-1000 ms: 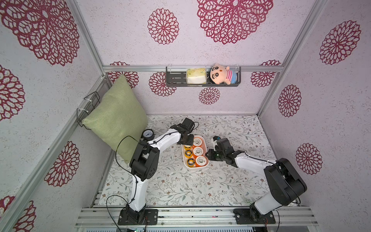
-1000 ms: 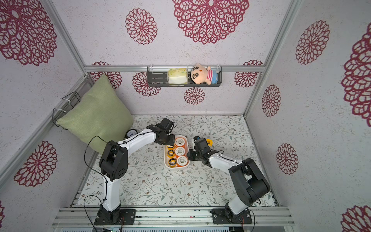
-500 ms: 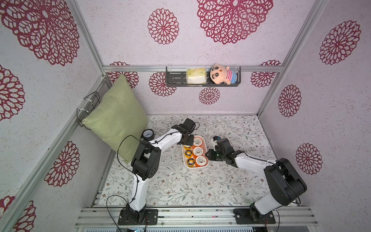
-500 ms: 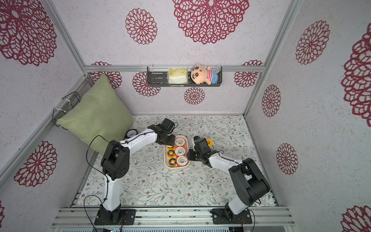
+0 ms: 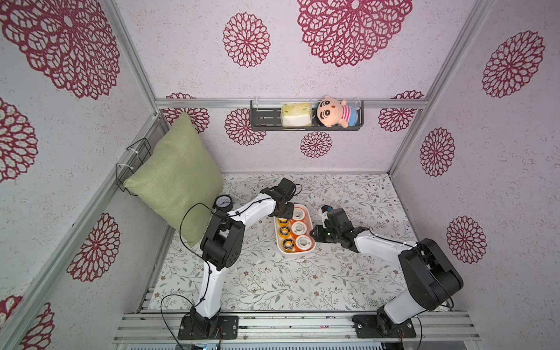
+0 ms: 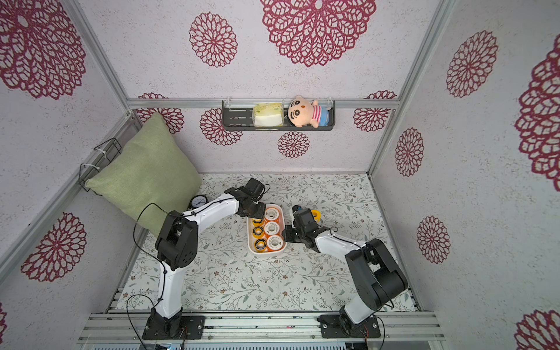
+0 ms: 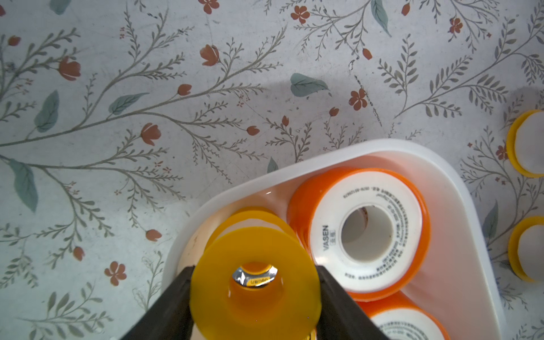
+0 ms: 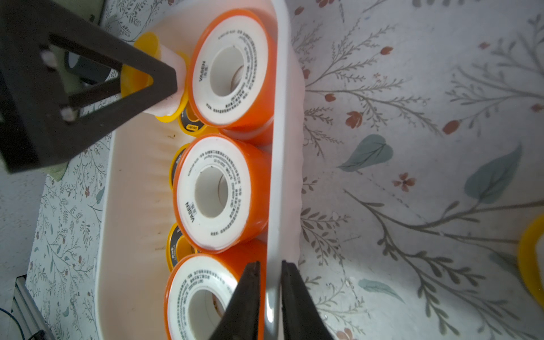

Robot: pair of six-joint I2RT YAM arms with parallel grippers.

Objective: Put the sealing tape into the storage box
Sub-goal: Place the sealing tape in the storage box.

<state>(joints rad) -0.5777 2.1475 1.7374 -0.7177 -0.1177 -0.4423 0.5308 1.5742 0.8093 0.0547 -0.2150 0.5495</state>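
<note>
**Top views.** We see the white box (image 5: 295,255) near the middle of the flowered table (image 5: 272,288). It holds a row of three orange rolls (image 5: 298,228), with black-faced yellow rolls (image 5: 286,238) alongside. The left gripper (image 5: 283,212) hangs over the box's far end, and the right gripper (image 5: 315,235) meets its right wall. A green pillow (image 5: 178,175) leans in the left corner. A round gauge (image 5: 223,202) sits just beside it, behind the left arm. The wall shelf (image 5: 306,128) and its doll (image 5: 331,112) are well apart from both arms. In a top view a loose yellow roll (image 6: 316,214) lies just beyond the right wrist. Bare cloth spreads from the box toward the front rail.

**Left wrist.** The fingers (image 7: 173,300) stand partly apart and press on either side of a yellow roll (image 7: 254,312). The roll sits over the box's corner, close against an orange roll. Two loose rolls (image 7: 527,144) lie outside the rim, and open cloth lies past it.

**Right wrist.** The right gripper is almost closed and pinches the box's wall (image 8: 278,147). One finger (image 8: 247,297) is inside, just beside the nearest orange roll, and the other is outside. The held yellow roll reaches down over a black-faced one. We cannot tell whether they touch.
</note>
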